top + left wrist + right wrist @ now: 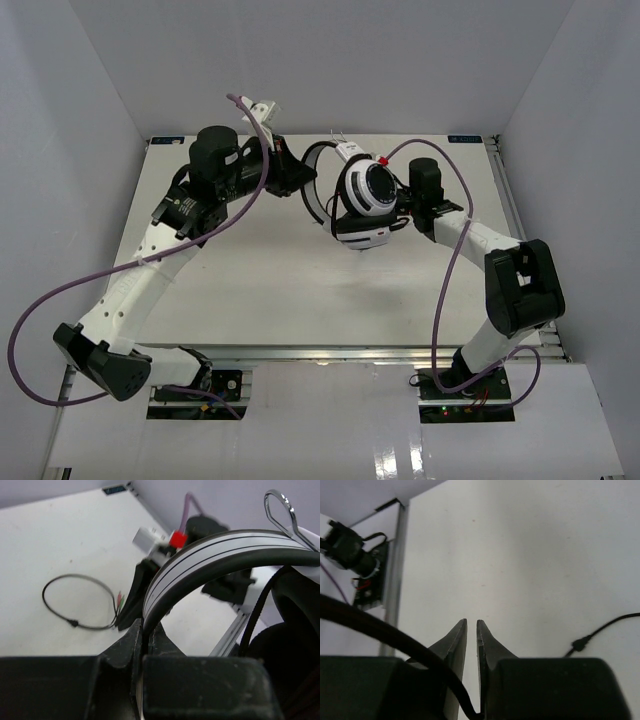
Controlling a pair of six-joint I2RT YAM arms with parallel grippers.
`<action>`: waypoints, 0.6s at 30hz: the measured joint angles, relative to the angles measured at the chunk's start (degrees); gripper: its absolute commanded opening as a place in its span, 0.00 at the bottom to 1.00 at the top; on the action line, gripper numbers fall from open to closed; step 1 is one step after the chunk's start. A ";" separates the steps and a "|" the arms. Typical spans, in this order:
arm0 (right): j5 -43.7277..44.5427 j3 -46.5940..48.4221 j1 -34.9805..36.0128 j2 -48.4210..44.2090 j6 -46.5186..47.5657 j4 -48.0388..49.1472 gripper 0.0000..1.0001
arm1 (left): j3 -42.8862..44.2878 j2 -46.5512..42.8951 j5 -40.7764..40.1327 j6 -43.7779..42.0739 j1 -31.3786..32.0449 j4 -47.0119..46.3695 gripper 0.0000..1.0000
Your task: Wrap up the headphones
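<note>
headphones (366, 195) aloft, left gripper (146, 628) clamping headband (210, 555), cord (380, 625) between right gripper (472, 622) jaws

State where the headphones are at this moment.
In the top view the headphones hang above the table's far middle, headband clamped in the left gripper, right gripper close on their right.

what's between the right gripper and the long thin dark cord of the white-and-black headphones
Nothing visible. The thin dark cord runs slantwise down into the narrow slit between the fingers of the right gripper.
</note>
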State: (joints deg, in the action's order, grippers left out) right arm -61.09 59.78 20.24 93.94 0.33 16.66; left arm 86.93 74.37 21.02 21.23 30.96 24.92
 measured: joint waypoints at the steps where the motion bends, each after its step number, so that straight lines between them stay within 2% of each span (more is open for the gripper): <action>1: -1.97 -1.39 0.03 0.09 -3.57 3.62 0.22 | 1.08 0.16 0.42 0.96 0.02 -1.01 0.00; 6: -7.26 -8.01 0.72 0.35 -22.96 26.89 0.23 | 5.06 1.42 -0.27 6.49 0.02 -4.60 0.00; 9: -8.51 -10.29 1.46 0.41 -29.39 35.34 0.24 | 7.26 2.67 -3.01 9.46 0.04 -6.32 0.00; 14: -9.70 -13.81 3.10 -0.33 -34.31 43.53 0.22 | 9.28 3.26 -14.05 12.67 0.08 -6.90 0.00; 16: -10.00 -15.78 3.42 -1.47 -34.49 44.22 0.18 | 9.63 3.23 -19.88 13.72 0.06 -6.71 0.00; 17: -10.14 -16.71 3.51 -2.10 -34.44 44.36 0.10 | 9.68 3.19 -22.45 14.21 0.02 -6.56 0.00; 18: -10.06 -17.34 3.52 -2.88 -34.07 43.91 0.08 | 9.75 3.19 -25.72 14.77 0.00 -6.22 0.00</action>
State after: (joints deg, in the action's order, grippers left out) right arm -71.15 42.44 23.77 91.05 -33.74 60.57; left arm 96.68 77.56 -4.70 36.01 30.96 18.70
